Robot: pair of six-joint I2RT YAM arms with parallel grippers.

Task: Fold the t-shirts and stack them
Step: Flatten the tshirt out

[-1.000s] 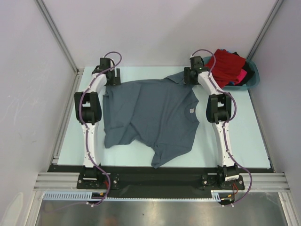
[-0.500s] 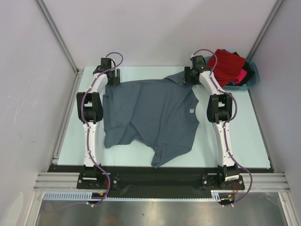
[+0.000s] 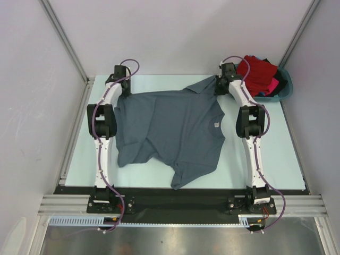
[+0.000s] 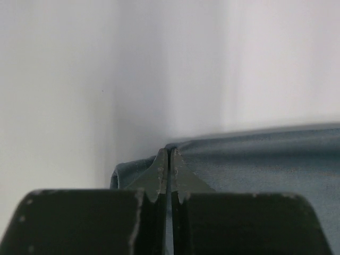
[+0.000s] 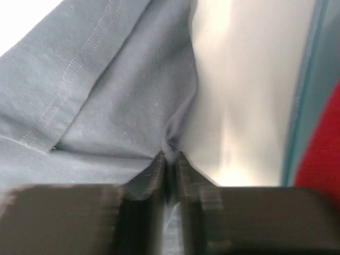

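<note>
A large slate-grey t-shirt (image 3: 170, 130) lies spread on the pale table, its small white neck label (image 3: 217, 125) toward the right. My left gripper (image 3: 126, 88) is at the shirt's far left corner. In the left wrist view it (image 4: 169, 158) is shut, with the grey t-shirt's edge (image 4: 255, 159) pinched at the tips. At the far right sleeve my right gripper (image 3: 220, 87) is shut too. In the right wrist view it (image 5: 170, 158) pinches a bunched fold of the grey t-shirt (image 5: 122, 90). A red t-shirt (image 3: 257, 73), a pink one (image 3: 273, 85) and a dark one (image 3: 281, 79) are piled in a basin.
The teal basin (image 3: 287, 91) stands at the far right corner, close to the right of my right gripper. In the right wrist view its rim (image 5: 307, 101) and the red cloth (image 5: 321, 154) show. White walls and metal frame posts enclose the table. A black rail runs along the near edge.
Both grippers have shut on the grey t-shirt's far edge. The right gripper has shifted slightly back and right, drawing the sleeve with it. The shirt's far left corner now reaches the left gripper.
</note>
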